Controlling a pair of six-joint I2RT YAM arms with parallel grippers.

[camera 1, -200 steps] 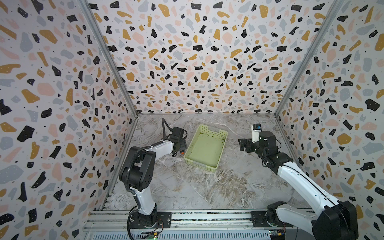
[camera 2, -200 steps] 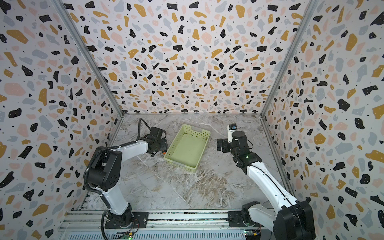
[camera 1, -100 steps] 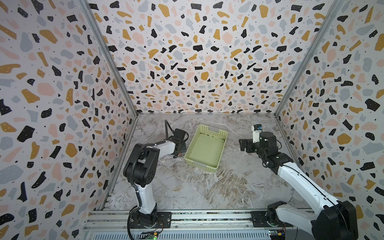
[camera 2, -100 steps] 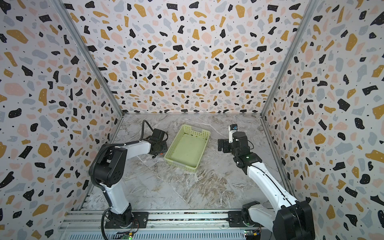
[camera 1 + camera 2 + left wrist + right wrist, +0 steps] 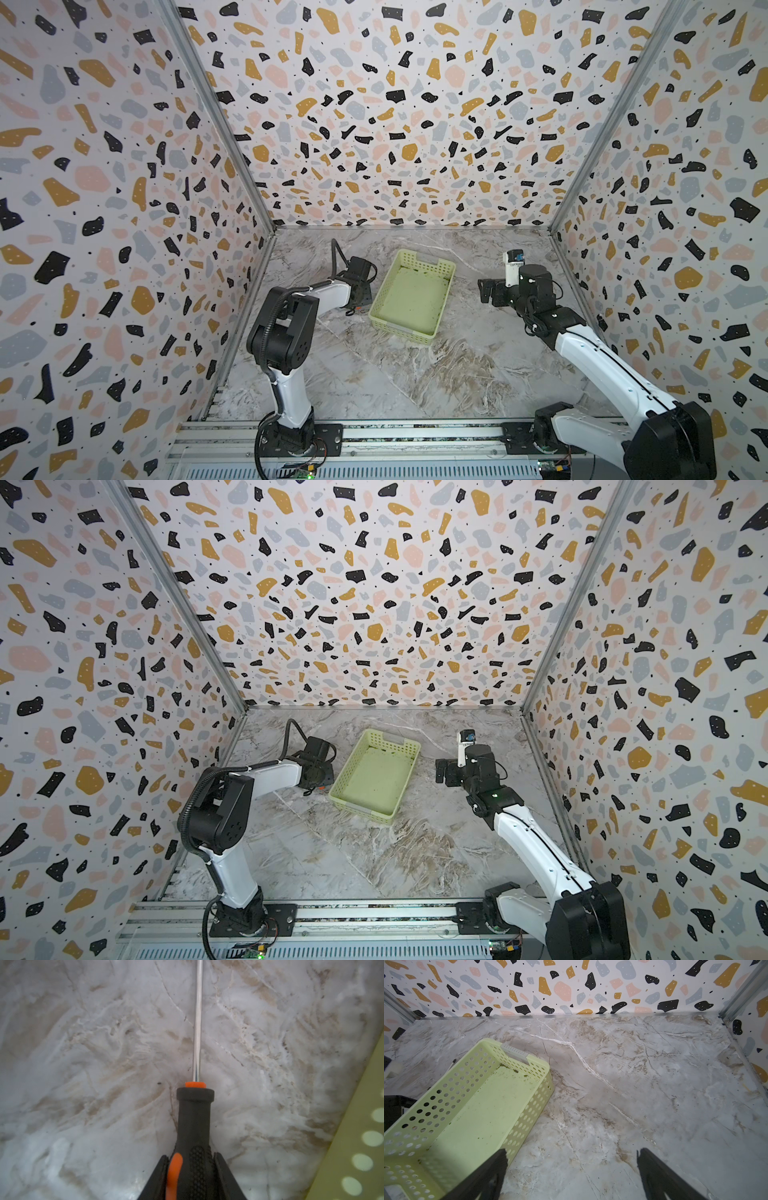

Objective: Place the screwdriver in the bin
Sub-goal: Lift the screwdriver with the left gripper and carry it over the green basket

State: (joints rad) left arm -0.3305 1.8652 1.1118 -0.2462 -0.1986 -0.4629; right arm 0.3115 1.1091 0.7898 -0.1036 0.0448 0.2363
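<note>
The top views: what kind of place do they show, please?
Probably a robot test cell, not a home: terrazzo-print walls box in a marble-pattern table, and two arms are bolted to a metal rail. Only a bin stands there.

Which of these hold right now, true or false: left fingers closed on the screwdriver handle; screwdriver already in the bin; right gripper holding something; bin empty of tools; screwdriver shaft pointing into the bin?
1. The left gripper has its fingers closed on the screwdriver handle. True.
2. The screwdriver is already in the bin. False: it is beside the bin, over the marble table, in the left gripper.
3. The right gripper holds something. False: its fingers stand apart with nothing between them.
4. The bin holds no tool. True: only small dark specks lie on its floor.
5. The shaft points into the bin. False: in the left wrist view it runs over bare table, with the bin off to one side.
</note>
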